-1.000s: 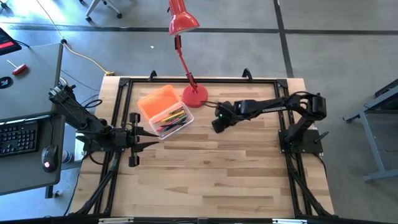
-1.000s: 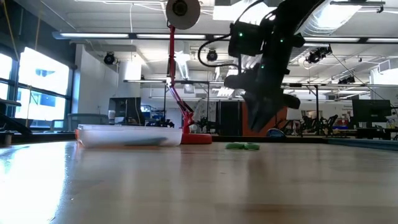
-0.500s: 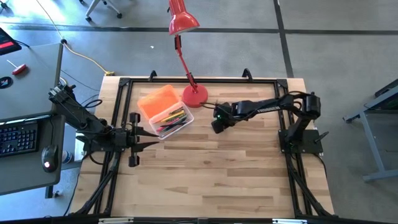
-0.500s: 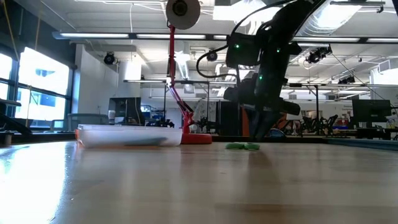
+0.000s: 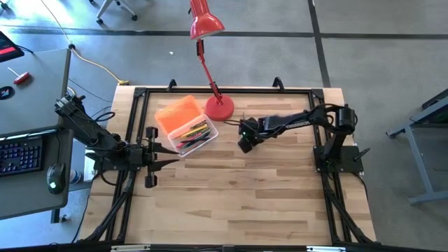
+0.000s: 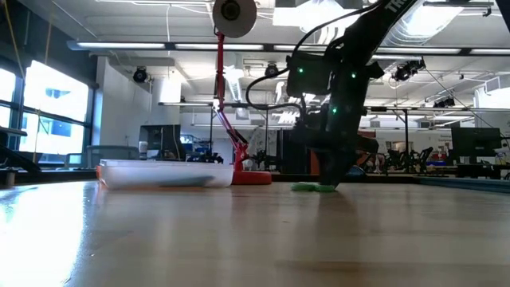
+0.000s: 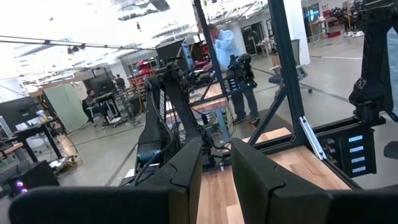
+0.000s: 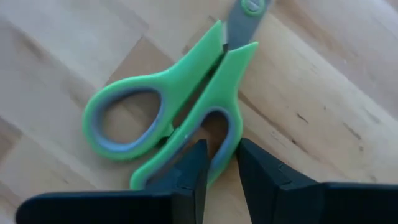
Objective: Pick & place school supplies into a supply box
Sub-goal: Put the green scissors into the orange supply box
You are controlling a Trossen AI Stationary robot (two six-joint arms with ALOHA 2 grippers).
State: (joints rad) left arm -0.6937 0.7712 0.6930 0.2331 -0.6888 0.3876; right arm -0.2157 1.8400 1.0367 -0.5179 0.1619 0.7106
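1. High view: My right gripper (image 5: 244, 143) reaches across the wooden table (image 5: 266, 203) and hangs low just in front of the red lamp (image 5: 218, 106), over the spot where the scissors lie hidden beneath it. The supply box (image 5: 186, 126) sits just beside the lamp base, its orange lid swung open and coloured pens showing inside, so the drop-off is a short carry away. My left gripper (image 5: 168, 157) waits at the table's left edge, near the box, fingers drawn close together and holding nothing.

2. Low view: The right gripper (image 6: 328, 180) points straight down, its tips at table level on the green scissors (image 6: 312, 187). The clear box (image 6: 163, 174) lies well off to the side, by the lamp's base.

3. Left wrist view: My left fingers (image 7: 186, 171) stand nearly together with only a thin slit between them, empty, looking out over the table's far edge toward a person (image 7: 227, 56) in the room.

4. Right wrist view: My right fingers (image 8: 189, 171) straddle the rim of one handle loop of the scissors (image 8: 168, 118), a narrow gap between them, nipping the green plastic. The scissors lie flat on the wood, so a thin handle edge seems the only graspable part.
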